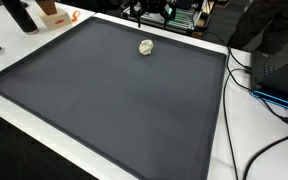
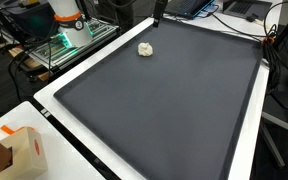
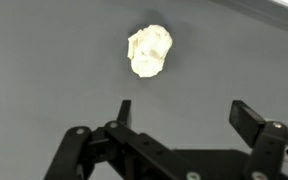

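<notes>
A small crumpled off-white lump lies on a dark grey mat. In the wrist view my gripper hangs above the mat with its two black fingers spread wide and nothing between them. The lump sits ahead of the fingertips, slightly toward the left finger, and apart from both. In both exterior views the lump rests near the far edge of the mat. I can make out the gripper's fingers at the top of the first exterior view, but I cannot make them out with certainty in the second.
The mat covers a white table. Black cables and a dark laptop lie beside one edge. A cardboard box stands at a table corner. A rack with electronics stands beyond another edge.
</notes>
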### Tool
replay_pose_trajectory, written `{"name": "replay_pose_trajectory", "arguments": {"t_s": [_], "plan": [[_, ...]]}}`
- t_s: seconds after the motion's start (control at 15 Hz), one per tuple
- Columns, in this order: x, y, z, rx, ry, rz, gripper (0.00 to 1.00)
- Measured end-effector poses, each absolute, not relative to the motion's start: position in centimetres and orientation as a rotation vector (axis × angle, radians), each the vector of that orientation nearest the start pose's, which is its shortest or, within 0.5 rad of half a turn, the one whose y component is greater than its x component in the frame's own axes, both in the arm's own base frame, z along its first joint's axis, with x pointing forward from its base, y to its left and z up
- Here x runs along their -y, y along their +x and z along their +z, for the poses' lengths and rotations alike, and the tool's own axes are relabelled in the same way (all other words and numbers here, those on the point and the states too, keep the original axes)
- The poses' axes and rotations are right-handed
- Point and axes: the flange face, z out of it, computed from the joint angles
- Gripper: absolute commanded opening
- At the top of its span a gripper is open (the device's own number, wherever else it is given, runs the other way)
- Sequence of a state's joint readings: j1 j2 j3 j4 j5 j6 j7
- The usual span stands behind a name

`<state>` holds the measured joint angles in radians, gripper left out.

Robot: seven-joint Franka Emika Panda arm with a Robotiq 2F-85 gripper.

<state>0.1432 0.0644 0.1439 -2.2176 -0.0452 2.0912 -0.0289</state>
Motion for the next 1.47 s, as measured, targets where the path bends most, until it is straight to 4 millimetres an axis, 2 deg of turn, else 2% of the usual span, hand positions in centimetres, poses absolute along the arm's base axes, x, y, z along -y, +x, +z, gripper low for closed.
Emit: {"name": "replay_pose_trajectory", "arguments": {"t_s": [0.67, 1.07, 1.47], "plan": [[-15.0, 49.5, 32.8, 0.534, -3.154, 0.336, 1.00], [-19.5, 48.4, 29.2, 0.547, -3.256, 0.399, 1.00], [-23.1, 47.4, 25.4, 0.774, -3.325, 0.439, 1.00]]}}
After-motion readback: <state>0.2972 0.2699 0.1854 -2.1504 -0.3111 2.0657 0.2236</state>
